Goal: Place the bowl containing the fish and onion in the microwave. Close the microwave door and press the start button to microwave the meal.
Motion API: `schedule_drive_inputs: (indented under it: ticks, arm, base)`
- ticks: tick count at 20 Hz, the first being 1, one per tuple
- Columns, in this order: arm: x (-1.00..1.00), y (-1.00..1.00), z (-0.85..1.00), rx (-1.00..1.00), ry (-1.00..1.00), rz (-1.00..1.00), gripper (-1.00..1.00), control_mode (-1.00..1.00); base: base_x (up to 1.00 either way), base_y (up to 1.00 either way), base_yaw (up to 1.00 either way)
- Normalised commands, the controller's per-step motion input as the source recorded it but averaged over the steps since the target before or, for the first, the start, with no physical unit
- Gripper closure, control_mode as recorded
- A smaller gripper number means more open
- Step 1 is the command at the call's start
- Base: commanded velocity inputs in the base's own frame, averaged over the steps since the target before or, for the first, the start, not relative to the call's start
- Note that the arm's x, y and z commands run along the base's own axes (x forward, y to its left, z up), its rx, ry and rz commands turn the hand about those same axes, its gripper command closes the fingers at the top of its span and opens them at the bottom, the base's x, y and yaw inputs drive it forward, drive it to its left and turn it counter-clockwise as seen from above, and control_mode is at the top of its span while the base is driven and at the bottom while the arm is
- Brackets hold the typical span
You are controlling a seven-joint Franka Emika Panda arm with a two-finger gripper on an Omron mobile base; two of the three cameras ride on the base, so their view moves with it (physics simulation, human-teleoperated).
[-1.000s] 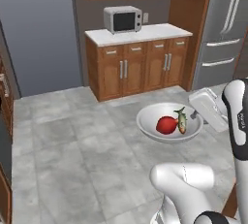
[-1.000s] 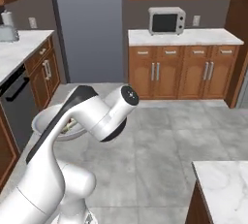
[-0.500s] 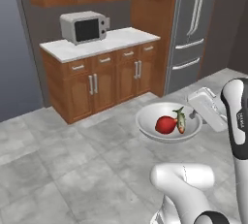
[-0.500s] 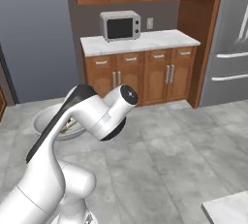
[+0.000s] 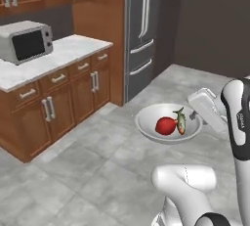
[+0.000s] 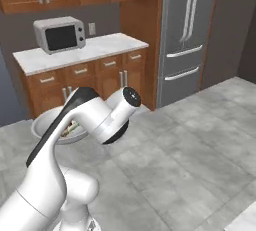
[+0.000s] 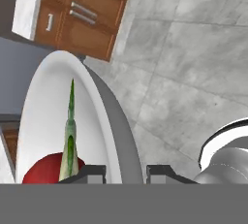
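Note:
A shallow white-grey bowl (image 5: 146,122) hangs in the air over the floor, level, with the red onion (image 5: 166,125) and the slender grey-green fish (image 5: 181,121) lying inside. My gripper (image 5: 197,115) is shut on the bowl's right rim. In the hand view the rim (image 7: 43,102) runs between the two fingertips (image 7: 92,172), with the fish (image 7: 70,140) and onion (image 7: 41,172) just inside; the gripper (image 7: 126,172) clamps that edge. In the right base view my arm hides most of the bowl (image 6: 42,125). The microwave (image 5: 24,41) (image 6: 60,34) sits far off on the counter, with its door closed.
Wooden base cabinets under a pale marble counter (image 5: 68,54) stand at the left. A tall steel fridge (image 5: 146,29) (image 6: 187,30) rises beside them. Grey tiled floor (image 5: 88,171) stretches between me and the cabinets.
The whole picture has shifted: the camera has moved, so the microwave and cabinets slid left and the fridge came into view. The bowl stays in the gripper as before.

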Motion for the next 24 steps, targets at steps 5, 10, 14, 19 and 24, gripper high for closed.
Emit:
schedule_drive_inputs:
  ticks: [5,10,14,19,24]
  arm:
    - [0.0,0.0,0.0,0.0,0.0,0.0,1.0,1.0]
    - [0.0,0.0,0.0,0.0,0.0,0.0,1.0,1.0]
    - [0.0,0.0,0.0,0.0,0.0,0.0,1.0,1.0]
    - [0.0,0.0,0.0,0.0,0.0,0.0,1.0,1.0]
    - [0.0,0.0,0.0,0.0,0.0,0.0,1.0,1.0]
  base:
    - [0.74,0.1,-0.6]
    - [0.78,0.11,-0.59]
    - [0.91,0.26,-0.54]
    - [0.98,0.37,-0.51]
    - [1.0,0.59,-0.43]
